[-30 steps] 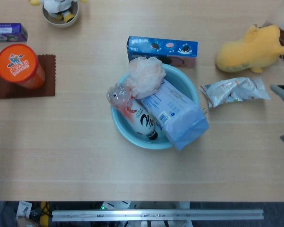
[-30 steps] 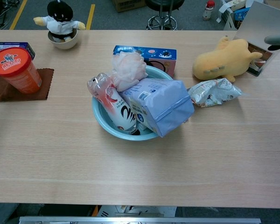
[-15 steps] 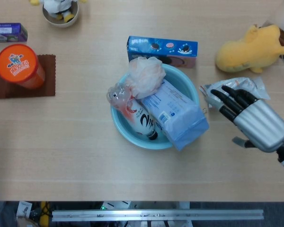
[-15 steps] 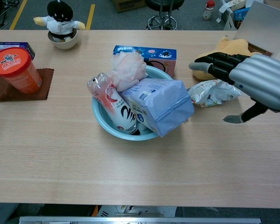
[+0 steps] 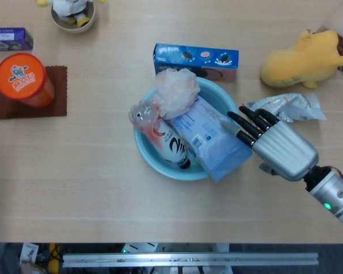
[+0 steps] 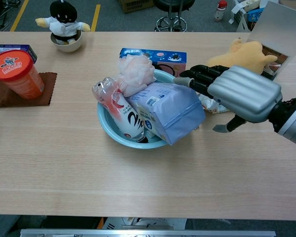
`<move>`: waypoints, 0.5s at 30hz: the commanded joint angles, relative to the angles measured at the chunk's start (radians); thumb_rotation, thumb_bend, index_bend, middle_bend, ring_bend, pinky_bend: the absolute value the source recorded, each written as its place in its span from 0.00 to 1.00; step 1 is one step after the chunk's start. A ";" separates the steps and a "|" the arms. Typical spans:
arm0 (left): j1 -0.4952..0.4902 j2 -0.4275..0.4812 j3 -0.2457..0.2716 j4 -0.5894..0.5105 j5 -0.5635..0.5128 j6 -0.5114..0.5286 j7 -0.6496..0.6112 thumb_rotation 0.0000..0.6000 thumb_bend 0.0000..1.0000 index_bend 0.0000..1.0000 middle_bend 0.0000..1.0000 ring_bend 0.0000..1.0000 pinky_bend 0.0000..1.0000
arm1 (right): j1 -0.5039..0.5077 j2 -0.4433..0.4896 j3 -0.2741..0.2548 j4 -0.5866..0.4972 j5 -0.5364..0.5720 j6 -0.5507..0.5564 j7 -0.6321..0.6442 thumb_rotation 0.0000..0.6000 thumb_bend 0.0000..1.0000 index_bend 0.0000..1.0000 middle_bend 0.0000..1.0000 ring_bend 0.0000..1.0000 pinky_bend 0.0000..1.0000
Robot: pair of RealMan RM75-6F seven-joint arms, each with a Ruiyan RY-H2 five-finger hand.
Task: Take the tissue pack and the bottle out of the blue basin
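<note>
Head view: right hand (image 5: 274, 145) is further left than half a sec ago — it was over the silver snack wrapper (image 5: 294, 106) then, now its dark fingertips (image 5: 240, 123) reach over the right rim of the blue basin (image 5: 160, 162) and sit at the upper right edge of the tissue pack (image 5: 214, 137). Can't tell if they actually touch it. Fingers are stretched out and apart, thumb off to the side, nothing held.

Chest view agrees: hand (image 6: 239, 91) has come in from the right, fingers (image 6: 195, 79) above the pack (image 6: 170, 111), and it now covers part of the wrapper (image 6: 209, 104).

Task things haven't shifted — tissue pack lies tilted in the basin (image 6: 108, 129) w/ its lower corner poking over the rim, bottle (image 5: 168, 137) just beside it on the left, base end over the left rim, pink mesh puff (image 5: 176, 88) resting on top of both.

Cookie box (image 5: 197, 59) behind the basin, yellow plush (image 5: 303, 57) to the right, orange cup (image 5: 23, 79) on a brown cloth (image 5: 0, 105) far left — all as before.

Left hand isn't visible in either view.
</note>
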 commanded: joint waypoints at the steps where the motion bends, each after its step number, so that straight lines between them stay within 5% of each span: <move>1: -0.004 0.002 0.001 0.000 -0.004 -0.011 -0.002 1.00 0.32 0.18 0.16 0.12 0.10 | 0.009 -0.038 0.001 0.021 0.025 -0.003 -0.051 1.00 0.00 0.00 0.06 0.03 0.21; 10: -0.014 0.013 0.002 0.006 -0.016 -0.043 -0.016 1.00 0.32 0.18 0.17 0.13 0.10 | 0.032 -0.144 0.011 0.085 0.069 0.009 -0.121 1.00 0.00 0.00 0.06 0.03 0.21; 15: -0.016 0.020 0.005 0.004 -0.013 -0.051 -0.028 1.00 0.32 0.19 0.17 0.13 0.10 | 0.047 -0.199 0.018 0.125 0.070 0.027 -0.147 1.00 0.05 0.06 0.20 0.12 0.34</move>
